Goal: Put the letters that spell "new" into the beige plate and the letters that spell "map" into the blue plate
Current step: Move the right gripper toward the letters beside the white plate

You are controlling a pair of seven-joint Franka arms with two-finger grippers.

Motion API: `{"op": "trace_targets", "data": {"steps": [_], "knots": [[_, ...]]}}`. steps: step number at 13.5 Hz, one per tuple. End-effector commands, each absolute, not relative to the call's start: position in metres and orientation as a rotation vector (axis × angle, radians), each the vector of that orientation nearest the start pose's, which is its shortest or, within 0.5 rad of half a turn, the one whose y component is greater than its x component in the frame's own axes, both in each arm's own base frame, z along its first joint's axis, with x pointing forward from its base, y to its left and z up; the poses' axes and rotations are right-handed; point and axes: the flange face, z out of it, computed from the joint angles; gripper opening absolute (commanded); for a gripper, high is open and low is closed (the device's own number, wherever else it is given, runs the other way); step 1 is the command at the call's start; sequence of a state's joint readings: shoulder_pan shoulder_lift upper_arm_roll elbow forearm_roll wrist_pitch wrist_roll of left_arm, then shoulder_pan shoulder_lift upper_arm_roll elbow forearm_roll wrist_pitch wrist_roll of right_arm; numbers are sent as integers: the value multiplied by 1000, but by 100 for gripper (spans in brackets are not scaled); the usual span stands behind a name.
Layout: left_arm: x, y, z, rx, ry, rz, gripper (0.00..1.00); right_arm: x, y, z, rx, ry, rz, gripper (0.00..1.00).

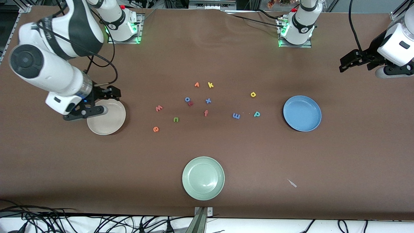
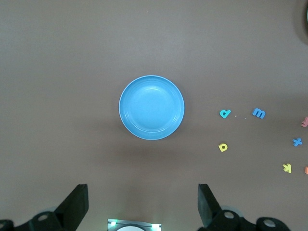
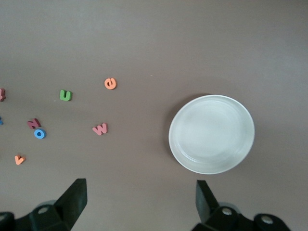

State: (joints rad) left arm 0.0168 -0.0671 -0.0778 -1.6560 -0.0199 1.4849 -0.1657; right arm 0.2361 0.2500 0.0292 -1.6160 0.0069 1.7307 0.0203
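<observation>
**Operator:** Both hands are up and spread wide with nothing in them, as far as I can see. Right hand (image 1: 89,105) hangs over the rim of the beige plate (image 1: 111,124); left hand (image 1: 351,61) is over bare worktop (image 1: 207,200) at the left arm's end, near the blue plate (image 1: 302,113).

**Observer:** Where are the "new" letters?

**Operator:** All loose on the worktop between the beige plate and the middle cluster. I see the pinkish-red w (image 1: 159,108), the green n (image 1: 176,119) a little nearer the front camera, and the orange e (image 1: 156,129) nearest of the three.

**Observer:** And "map"?

**Operator:** Toward the blue plate. Blue m (image 1: 236,116) and teal p (image 1: 256,114) lie side by side, the p closer to the plate. Yellow a (image 1: 253,94) sits farther from the camera than both. None touches the plate.

**Observer:** The others?

**Operator:** In the middle: orange v (image 1: 197,84), yellow k (image 1: 210,85), blue o (image 1: 187,99) touching a small red letter (image 1: 190,104), a blue cross shape (image 1: 208,101), pinkish f (image 1: 206,113). Pale green plate (image 1: 203,178) lies closest to the camera, and both task plates hold no letters.
</observation>
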Motion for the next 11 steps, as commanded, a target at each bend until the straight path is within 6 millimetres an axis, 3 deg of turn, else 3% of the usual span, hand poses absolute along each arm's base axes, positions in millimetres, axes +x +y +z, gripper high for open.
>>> {"op": "trace_targets", "data": {"steps": [1, 5, 8, 11], "knots": [[523, -38, 619, -3154, -160, 177, 100, 607, 168, 445, -3099, -378, 216, 100], [523, -36, 619, -3161, -152, 178, 100, 606, 199, 389, -3117, -293, 172, 100], [520, -42, 616, -3165, -140, 194, 100, 601, 203, 343, -3112, -285, 89, 100], [516, -65, 600, -3157, -89, 231, 100, 604, 211, 304, -3109, -255, 36, 100]]}}
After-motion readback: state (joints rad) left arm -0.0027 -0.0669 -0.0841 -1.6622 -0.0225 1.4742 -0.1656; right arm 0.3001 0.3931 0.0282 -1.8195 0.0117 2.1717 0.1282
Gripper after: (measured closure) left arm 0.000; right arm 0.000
